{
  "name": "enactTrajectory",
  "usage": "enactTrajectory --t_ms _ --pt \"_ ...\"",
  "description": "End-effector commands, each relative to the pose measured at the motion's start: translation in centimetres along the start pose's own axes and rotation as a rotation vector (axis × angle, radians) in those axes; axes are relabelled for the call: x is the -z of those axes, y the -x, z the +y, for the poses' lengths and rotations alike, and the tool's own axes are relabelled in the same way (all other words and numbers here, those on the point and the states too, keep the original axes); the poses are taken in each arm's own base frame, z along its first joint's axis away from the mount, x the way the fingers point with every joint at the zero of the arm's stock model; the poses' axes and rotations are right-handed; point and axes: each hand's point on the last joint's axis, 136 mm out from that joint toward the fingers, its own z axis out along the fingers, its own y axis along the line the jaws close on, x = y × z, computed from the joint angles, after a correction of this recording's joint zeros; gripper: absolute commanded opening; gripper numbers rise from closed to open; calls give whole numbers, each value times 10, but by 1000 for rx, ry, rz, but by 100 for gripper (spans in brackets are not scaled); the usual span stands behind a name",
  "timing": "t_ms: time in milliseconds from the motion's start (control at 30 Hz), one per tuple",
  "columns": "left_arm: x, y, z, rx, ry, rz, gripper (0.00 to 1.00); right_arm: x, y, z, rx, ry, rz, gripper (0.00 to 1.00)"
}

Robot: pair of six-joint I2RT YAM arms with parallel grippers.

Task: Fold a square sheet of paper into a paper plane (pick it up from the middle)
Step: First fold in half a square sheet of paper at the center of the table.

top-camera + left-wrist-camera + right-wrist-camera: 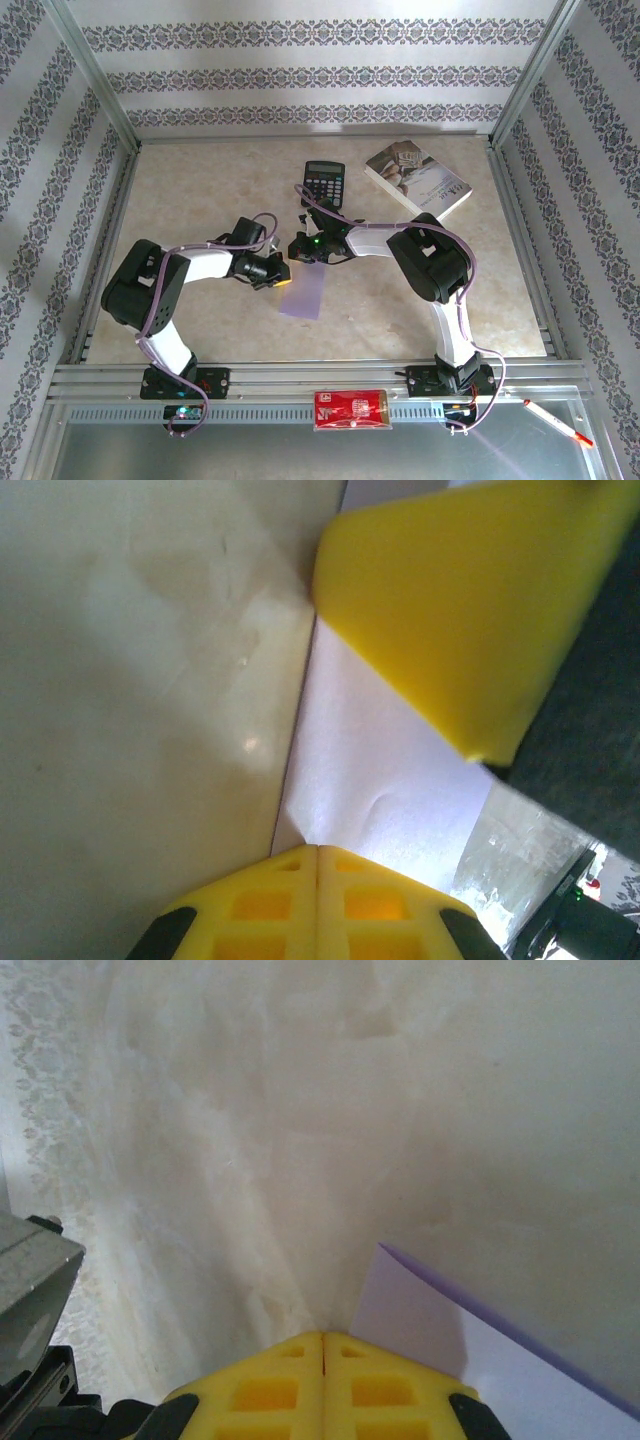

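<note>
Nearest, a red packet (pixel 350 409) is lying on the metal rail (pixel 260 412) at 6 o'clock, and a pen (pixel 557 422) is resting out at 4 o'clock. Just beyond, near the middle of the desk (pixel 200 190), the lilac sheet of paper (pixel 304 293) is lying flat, showing from above as a narrow strip.

The left gripper (pixel 283 279) is reaching in at the sheet's left edge. In its wrist view its fingers (pixel 270 905) are pressing together with no gap, their tips sitting at the paper's edge. The right gripper (pixel 312 250) is coming down at the sheet's 12 o'clock end, its fingers (pixel 270 1390) likewise closing flush against each other beside a paper corner. Whether either pair is actually pinching paper, I cannot tell.

Farther back, a calculator (pixel 325 182) is sitting at 12 o'clock and a book (pixel 417 178) is lying at 1 o'clock.
</note>
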Motion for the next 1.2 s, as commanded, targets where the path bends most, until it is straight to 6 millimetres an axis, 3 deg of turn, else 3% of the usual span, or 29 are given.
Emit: enactTrajectory --t_ms 0,1167 --pt "-4 -43 23 79 41 118 0 -8 -15 -53 -65 -150 27 0" --pt "2 -142 56 143 48 255 0 -12 -16 -60 -69 -182 29 0"
